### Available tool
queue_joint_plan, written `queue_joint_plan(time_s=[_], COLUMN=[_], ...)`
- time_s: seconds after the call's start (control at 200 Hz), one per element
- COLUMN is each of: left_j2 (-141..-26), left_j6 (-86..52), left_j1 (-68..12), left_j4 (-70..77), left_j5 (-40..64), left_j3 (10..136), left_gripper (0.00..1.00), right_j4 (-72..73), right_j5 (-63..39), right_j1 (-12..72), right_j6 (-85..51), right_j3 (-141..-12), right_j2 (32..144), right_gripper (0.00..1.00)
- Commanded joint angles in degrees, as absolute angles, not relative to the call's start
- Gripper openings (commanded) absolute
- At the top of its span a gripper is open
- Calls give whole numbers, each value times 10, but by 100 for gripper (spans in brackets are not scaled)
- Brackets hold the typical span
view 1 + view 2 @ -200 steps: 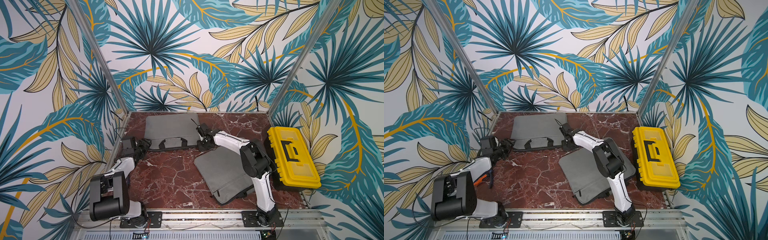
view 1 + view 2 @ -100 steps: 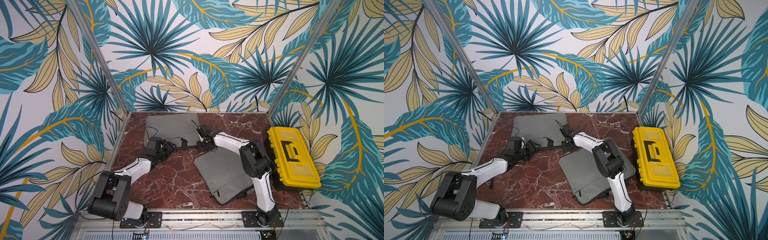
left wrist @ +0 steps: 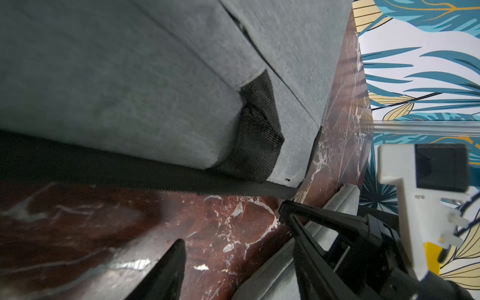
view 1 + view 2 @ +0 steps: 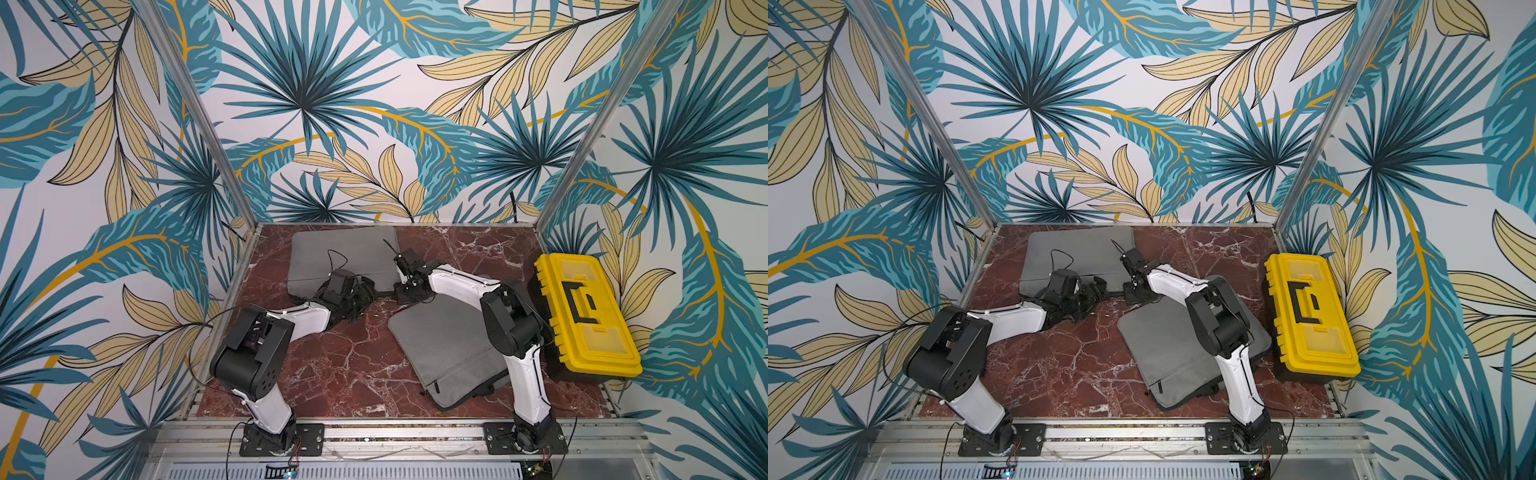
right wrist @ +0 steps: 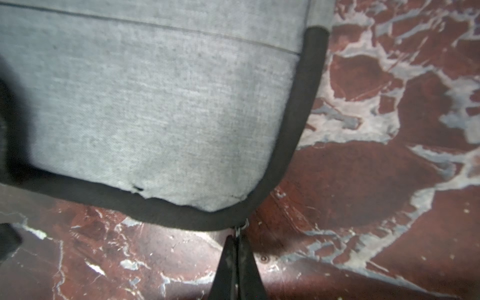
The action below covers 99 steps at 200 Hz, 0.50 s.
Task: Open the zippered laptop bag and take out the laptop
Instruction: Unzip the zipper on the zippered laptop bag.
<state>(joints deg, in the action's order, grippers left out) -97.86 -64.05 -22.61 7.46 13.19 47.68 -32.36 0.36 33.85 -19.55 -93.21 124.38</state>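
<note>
Right fingers (image 5: pixel 228 259) are closed tight on the small metal zip pull (image 5: pixel 240 228), right at the rounded 5 o'clock corner of the laptop bag (image 4: pixel 340 257). Left fingers (image 3: pixel 168 267) are spread apart and gripping nothing, with only bare red marble desk (image 4: pixel 353 365) between them. They sit low, just off the bag's 6 o'clock edge, near its black handles. The bag itself lies flat at roughly 11 to 12 o'clock on the desk, close to the back wall. In the left wrist view, exposed zip teeth (image 3: pixel 181 191) run along the near edge, and the black handle strap lies over the grey front panel. So I judge the front run of the zip undone and the pull now at the corner. I can't tell how far the zip goes up the 3 o'clock side. No laptop shows in any view, so I call it inside and the mouth barely parted. Progress: unzipping is well under way, probably near its end. Left to do: finish the corner if needed, lift the flap, reach in and pull the laptop out. A second grey sleeve (image 4: pixel 444 353) lies at 4 to 5 o'clock, partly under my right arm and untouched, and a yellow toolbox (image 4: pixel 586 311) sits at 3 o'clock.
</note>
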Motion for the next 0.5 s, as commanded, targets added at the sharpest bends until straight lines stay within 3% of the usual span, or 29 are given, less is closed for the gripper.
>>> queue_joint_plan(time_s=[0.0, 0.491], left_j2=[-1000, -1075], left_j6=[-659, -686], left_j1=[-232, -245], left_j4=[90, 119], left_j5=[118, 133], left_j3=[506, 554], left_gripper=[67, 67], right_j4=[-336, -329], right_j5=[-4, -22], right_j1=[340, 343], right_j6=[-202, -205], right_j3=[-916, -911], right_j2=[1222, 1205], right_gripper=[0, 0])
